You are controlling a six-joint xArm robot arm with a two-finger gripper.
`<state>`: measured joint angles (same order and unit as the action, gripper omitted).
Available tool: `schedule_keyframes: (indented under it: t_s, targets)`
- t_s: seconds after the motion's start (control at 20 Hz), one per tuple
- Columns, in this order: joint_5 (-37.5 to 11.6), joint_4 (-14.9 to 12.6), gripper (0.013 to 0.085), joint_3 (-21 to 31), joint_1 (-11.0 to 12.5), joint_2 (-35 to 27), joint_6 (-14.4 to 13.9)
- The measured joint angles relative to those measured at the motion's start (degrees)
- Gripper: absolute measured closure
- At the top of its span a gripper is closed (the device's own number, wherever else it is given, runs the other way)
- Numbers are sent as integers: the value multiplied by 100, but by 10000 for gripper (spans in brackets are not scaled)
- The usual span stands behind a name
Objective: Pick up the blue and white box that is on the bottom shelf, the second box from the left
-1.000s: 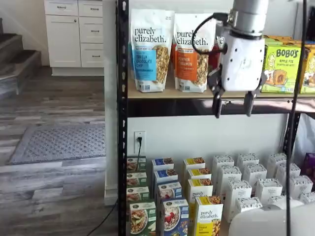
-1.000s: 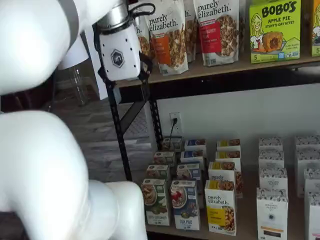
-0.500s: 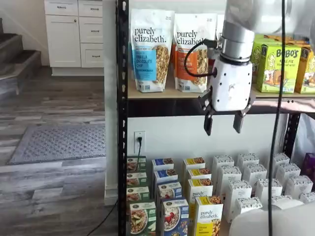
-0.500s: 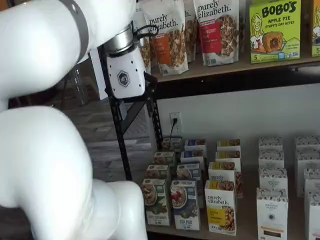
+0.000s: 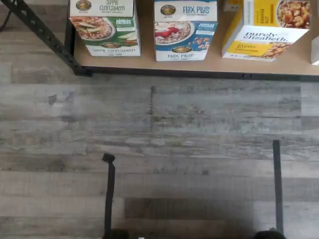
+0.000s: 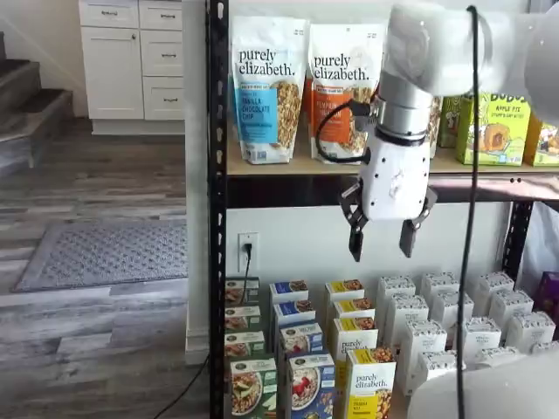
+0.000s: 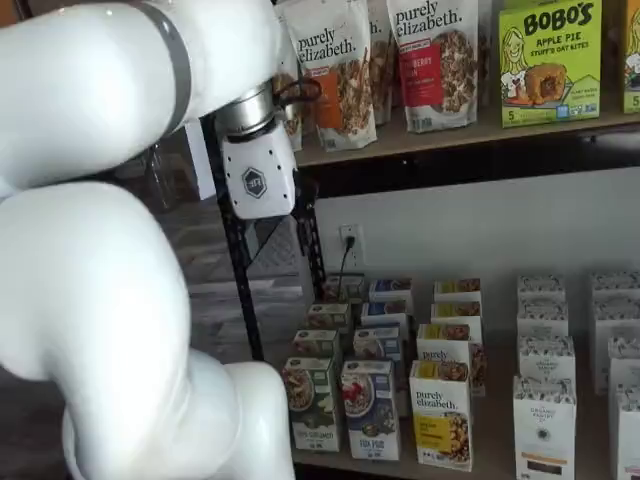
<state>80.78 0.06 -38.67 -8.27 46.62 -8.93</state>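
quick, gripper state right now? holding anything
Gripper: open, a clear gap between its two black fingers, holding nothing; it hangs above the bottom shelf, apart from the blue and white box.

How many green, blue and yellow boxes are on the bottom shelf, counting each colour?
green and white boxes: 4
blue and white boxes: 4
yellow and white boxes: 4
Total: 12
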Motion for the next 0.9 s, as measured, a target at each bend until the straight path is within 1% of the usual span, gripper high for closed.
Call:
schedule_keyframes:
  t_s: [0.2, 0.45, 0.7, 0.9]
  targets:
    - [-274, 120, 130, 140, 11, -205, 33]
    - [-683, 178, 130, 331, 11, -495, 55]
    - [-1330, 240, 130, 594, -1, -818, 85]
    - [-1873, 309, 130, 782, -62, -1104, 80]
